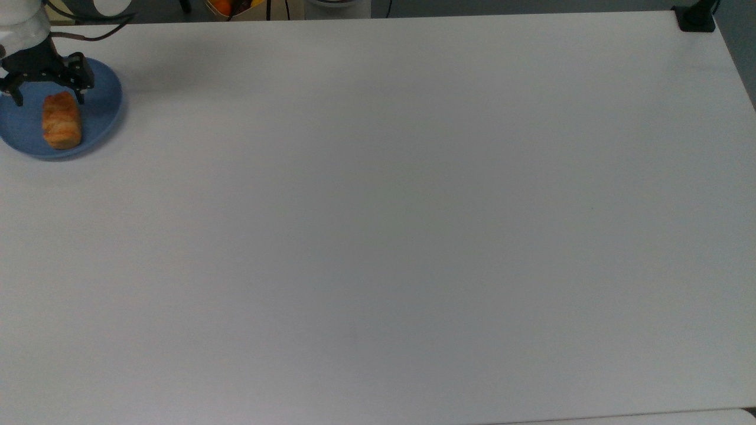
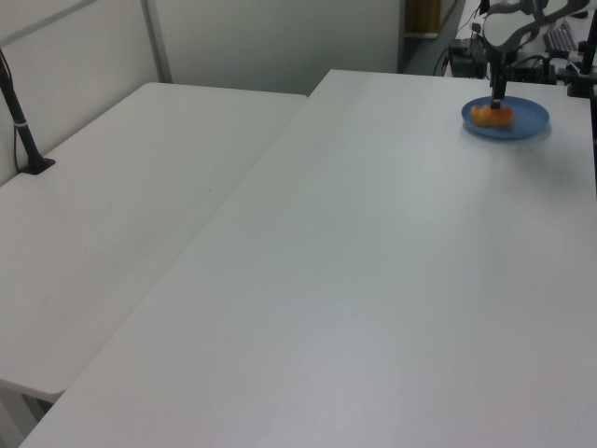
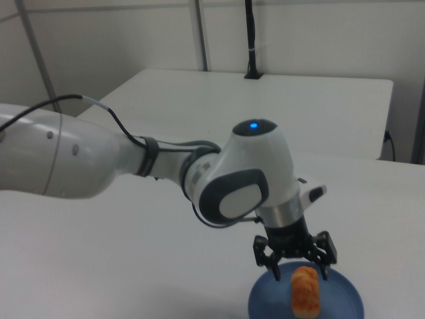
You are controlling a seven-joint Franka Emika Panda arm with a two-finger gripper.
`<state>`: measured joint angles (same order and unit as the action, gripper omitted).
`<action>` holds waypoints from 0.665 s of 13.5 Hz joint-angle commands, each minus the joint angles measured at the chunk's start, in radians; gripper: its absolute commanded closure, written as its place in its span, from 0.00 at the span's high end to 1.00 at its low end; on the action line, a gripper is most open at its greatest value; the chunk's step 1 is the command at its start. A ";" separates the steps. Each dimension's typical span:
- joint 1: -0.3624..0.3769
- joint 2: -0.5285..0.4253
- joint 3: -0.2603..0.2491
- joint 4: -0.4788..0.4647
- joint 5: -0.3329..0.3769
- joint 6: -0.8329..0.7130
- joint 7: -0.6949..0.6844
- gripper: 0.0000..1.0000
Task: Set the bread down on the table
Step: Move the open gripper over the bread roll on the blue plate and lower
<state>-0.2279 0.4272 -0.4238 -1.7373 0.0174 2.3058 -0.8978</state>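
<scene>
The bread point(image 1: 61, 120), a small golden-orange flaky roll, lies on a round blue plate point(image 1: 100, 112) at the top view's far left; it also shows as the bread point(image 2: 492, 115) and the bread point(image 3: 305, 290). My gripper point(image 1: 47, 99) hangs open just above the roll's far end, one black finger on each side, holding nothing. In the right view the gripper point(image 3: 300, 272) stands spread over the roll, with the white arm point(image 3: 99, 159) reaching in from the right view's left. The white table point(image 1: 378, 236) stretches wide around the plate.
A second white tabletop point(image 2: 121, 205) adjoins on the left view's left, with a black post point(image 2: 23, 131) clamped to it. A black clamp point(image 1: 696, 19) sits at the table's corner in the top view's upper right. Clutter with an orange item point(image 1: 221, 6) lies beyond the table's far edge.
</scene>
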 commanded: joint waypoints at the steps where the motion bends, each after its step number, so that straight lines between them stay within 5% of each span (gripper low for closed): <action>1: -0.002 0.028 -0.003 -0.028 0.016 0.089 0.003 1.00; 4: -0.007 0.050 0.000 -0.037 0.016 0.100 0.003 0.95; 9: -0.010 0.073 0.002 -0.036 0.013 0.100 0.000 0.55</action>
<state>-0.2372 0.5038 -0.4224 -1.7552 0.0178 2.3747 -0.8973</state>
